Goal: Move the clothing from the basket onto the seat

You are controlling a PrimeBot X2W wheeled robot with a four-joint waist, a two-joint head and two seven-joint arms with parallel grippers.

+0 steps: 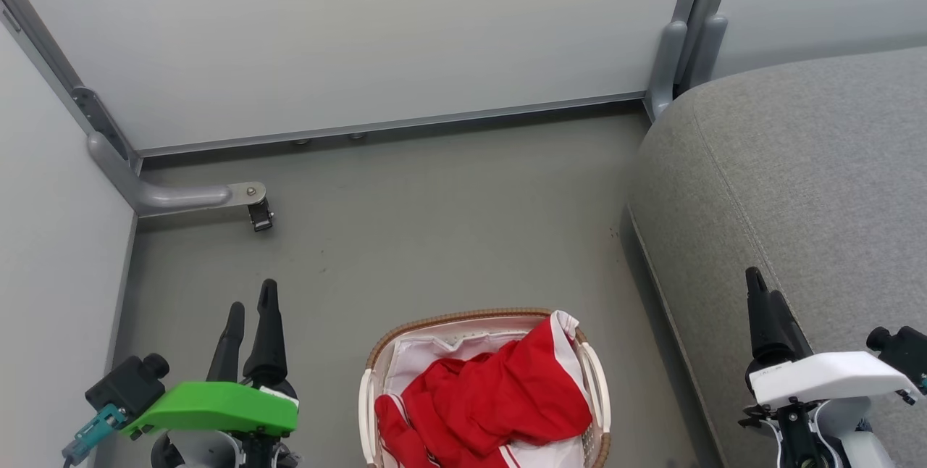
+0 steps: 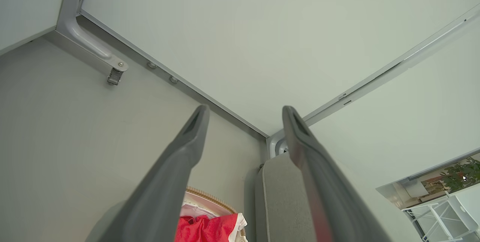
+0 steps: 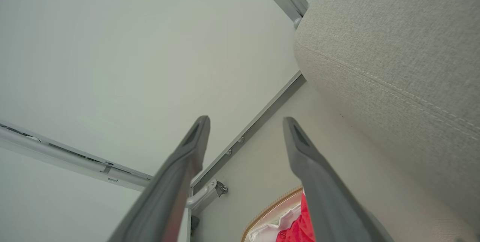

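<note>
— Can any text, brand or number be read?
— None. A small white patch (image 1: 279, 393) is seen on the left gripper (image 1: 252, 295); nothing on it can be made out.

Head view: the basket (image 1: 449, 317) stands on the floor (image 1: 434, 222) at the bottom centre. The clothing (image 1: 492, 399) is heaped inside it on top of the liner (image 1: 427, 352), with one corner reaching up to the rim on the side nearest the seat (image 1: 797, 185). The seat lies to the basket's right, a strip of floor between them, and runs back to the rear partition (image 1: 347, 33). A side partition (image 1: 43, 200) closes the left. Where the two meet, a support foot (image 1: 195, 196) juts out over the floor, well behind the basket. The left gripper (image 1: 252, 295) hangs left of the basket; the right gripper (image 1: 757, 283) shows against the seat's near edge, right of the basket.
</note>
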